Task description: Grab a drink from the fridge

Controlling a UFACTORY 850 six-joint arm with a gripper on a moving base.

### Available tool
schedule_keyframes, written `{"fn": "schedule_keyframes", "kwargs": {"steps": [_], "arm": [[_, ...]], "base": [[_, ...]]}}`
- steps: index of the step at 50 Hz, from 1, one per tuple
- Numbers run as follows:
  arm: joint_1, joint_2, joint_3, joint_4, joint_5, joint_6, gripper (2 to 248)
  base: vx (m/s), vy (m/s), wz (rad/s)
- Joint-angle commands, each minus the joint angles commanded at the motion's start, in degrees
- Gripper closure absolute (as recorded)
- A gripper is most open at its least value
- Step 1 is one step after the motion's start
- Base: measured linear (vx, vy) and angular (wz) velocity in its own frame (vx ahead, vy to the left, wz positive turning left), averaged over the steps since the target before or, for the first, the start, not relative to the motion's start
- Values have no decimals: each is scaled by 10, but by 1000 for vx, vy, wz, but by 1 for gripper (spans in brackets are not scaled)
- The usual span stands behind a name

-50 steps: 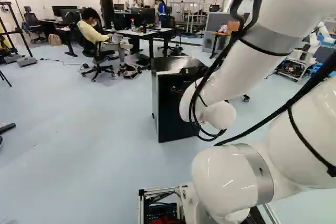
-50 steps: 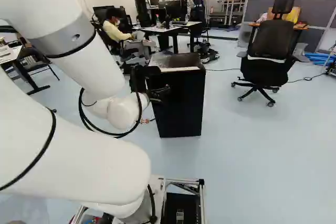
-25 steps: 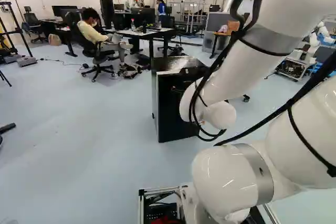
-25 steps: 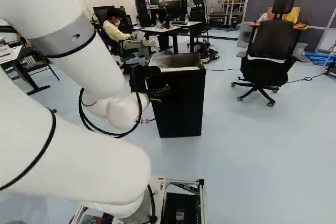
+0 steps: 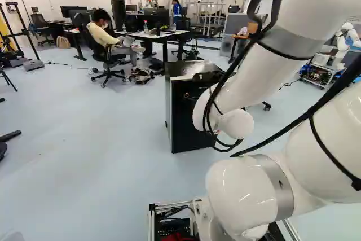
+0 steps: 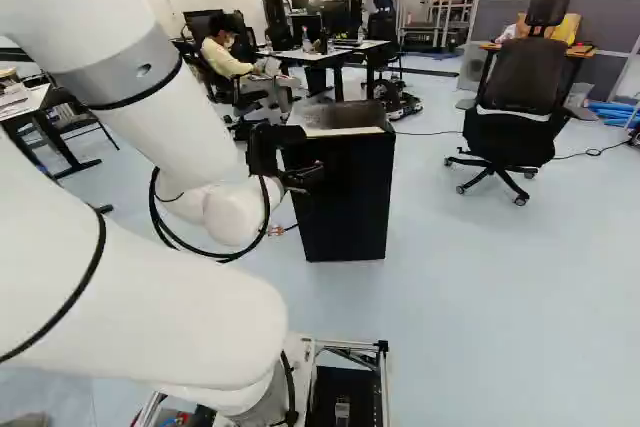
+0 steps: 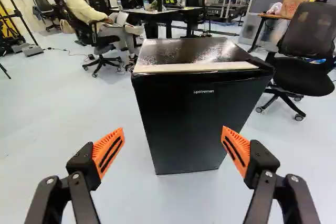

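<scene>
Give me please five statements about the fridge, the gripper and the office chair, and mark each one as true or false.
1. The gripper is open, and the fridge is ahead of it. True.
2. The fridge stands wide open. False: its door is closed.
3. A light strip runs along the front edge of the fridge's top. True.
4. The gripper holds a drink. False: it holds nothing.
5. A black office chair stands at the right of the right base view. True.
</scene>
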Motion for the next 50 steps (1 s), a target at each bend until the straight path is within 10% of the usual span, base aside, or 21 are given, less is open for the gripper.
{"fn": "schedule_keyframes", "kwargs": {"steps": [50], "arm": [[0,0,0,0,0,0,3]], "base": [[78,54,-16]]}}
